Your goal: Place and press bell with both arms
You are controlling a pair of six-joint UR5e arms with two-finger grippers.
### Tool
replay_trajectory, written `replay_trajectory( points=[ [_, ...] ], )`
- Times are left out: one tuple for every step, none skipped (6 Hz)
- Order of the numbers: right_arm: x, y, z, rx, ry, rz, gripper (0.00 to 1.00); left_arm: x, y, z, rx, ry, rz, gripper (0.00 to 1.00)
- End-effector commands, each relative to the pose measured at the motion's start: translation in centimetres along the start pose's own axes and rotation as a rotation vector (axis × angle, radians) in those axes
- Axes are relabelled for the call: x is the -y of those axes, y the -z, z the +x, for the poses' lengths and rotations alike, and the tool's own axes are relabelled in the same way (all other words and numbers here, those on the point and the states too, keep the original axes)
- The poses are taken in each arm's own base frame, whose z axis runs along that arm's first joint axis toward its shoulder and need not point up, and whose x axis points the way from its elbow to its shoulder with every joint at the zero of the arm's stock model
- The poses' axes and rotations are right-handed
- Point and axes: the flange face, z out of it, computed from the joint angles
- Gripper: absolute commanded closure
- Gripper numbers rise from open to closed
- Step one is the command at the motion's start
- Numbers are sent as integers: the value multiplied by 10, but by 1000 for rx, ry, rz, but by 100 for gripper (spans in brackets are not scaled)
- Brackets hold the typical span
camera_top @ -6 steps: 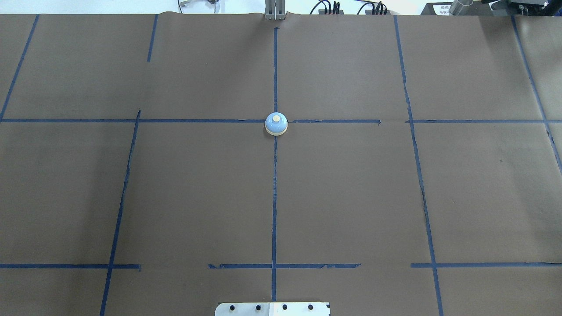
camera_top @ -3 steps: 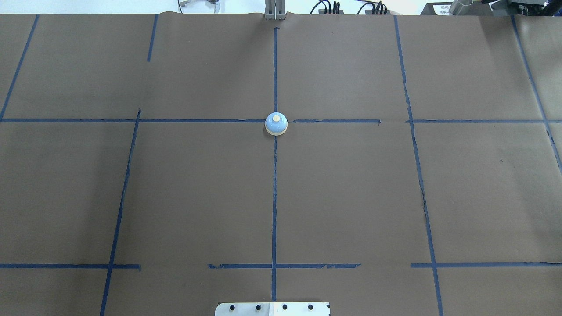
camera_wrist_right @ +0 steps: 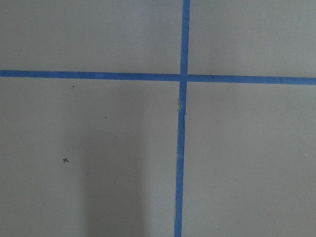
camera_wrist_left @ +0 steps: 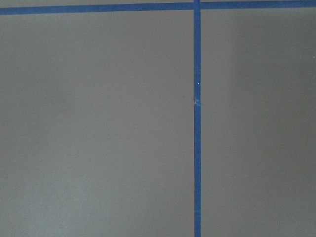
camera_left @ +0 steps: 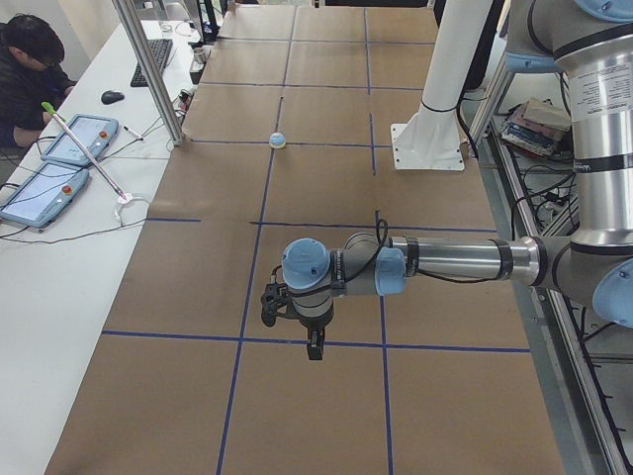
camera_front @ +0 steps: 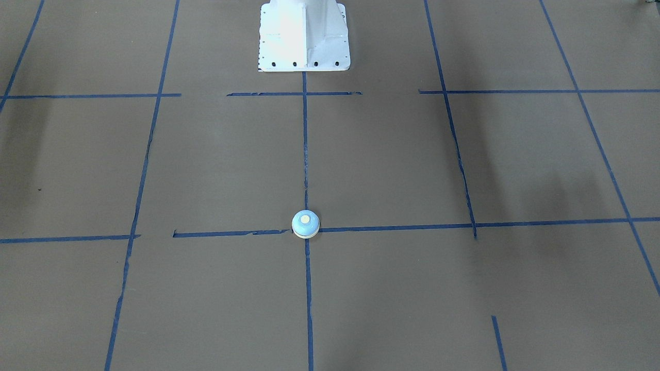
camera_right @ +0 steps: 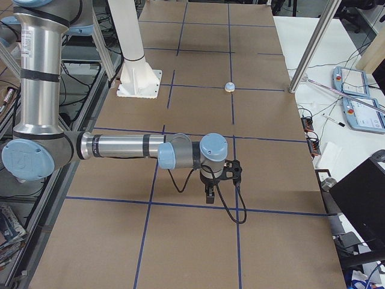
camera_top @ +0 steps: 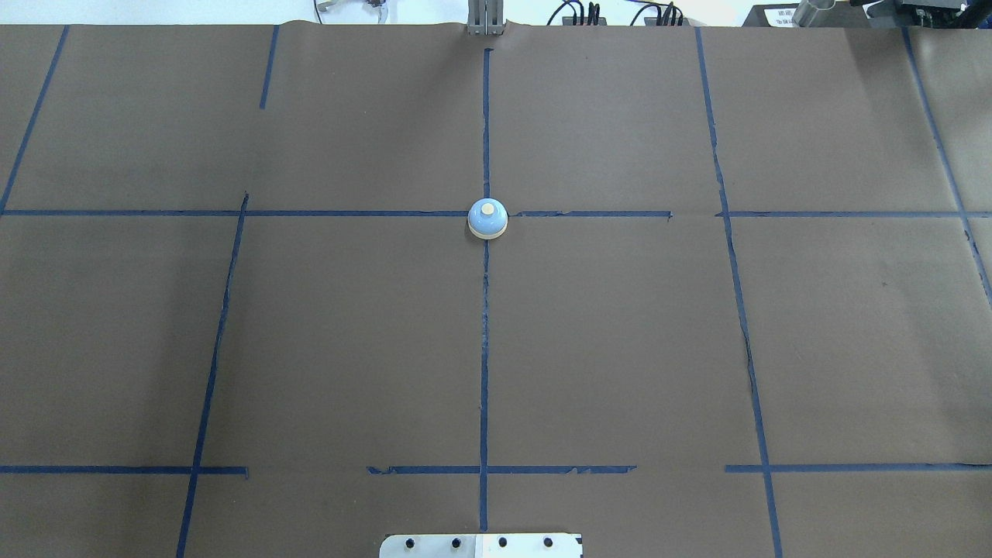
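The bell (camera_top: 487,219), light blue dome with cream base and button, stands upright on the crossing of blue tape lines at the table's middle; it also shows in the front view (camera_front: 306,224) and small in both side views (camera_left: 279,140) (camera_right: 229,87). No arm is near it. My left gripper (camera_left: 315,348) hangs pointing down over the table's left end, far from the bell. My right gripper (camera_right: 209,197) hangs likewise over the right end. I cannot tell whether either is open or shut. Both wrist views show only brown paper and tape.
The white bolted pedestal (camera_front: 304,36) stands at the robot's side of the brown paper table. A metal post (camera_left: 148,69), tablets (camera_left: 59,158) and a seated operator (camera_left: 30,69) are on the far side. A dark monitor (camera_right: 361,198) stands off the table's far side, toward the right end.
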Motion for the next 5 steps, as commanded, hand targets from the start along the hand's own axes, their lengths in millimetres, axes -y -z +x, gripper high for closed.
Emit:
replay_trajectory(
  points=[
    [-1,-1,1,1,-1,-2,0,0,0,0,0,0,0,0],
    [-1,-1,1,1,-3,-2,0,1,1,1,0,-1,1,0],
    [-1,-1,1,-1,-2,-2,0,1,1,1,0,-3,3,0],
    [-1,-1,0,0,1,-2,0,0,1,1,0,-1,1,0],
    [-1,0,0,0,4,7,0,0,1,1,0,-3,3,0]
  ],
)
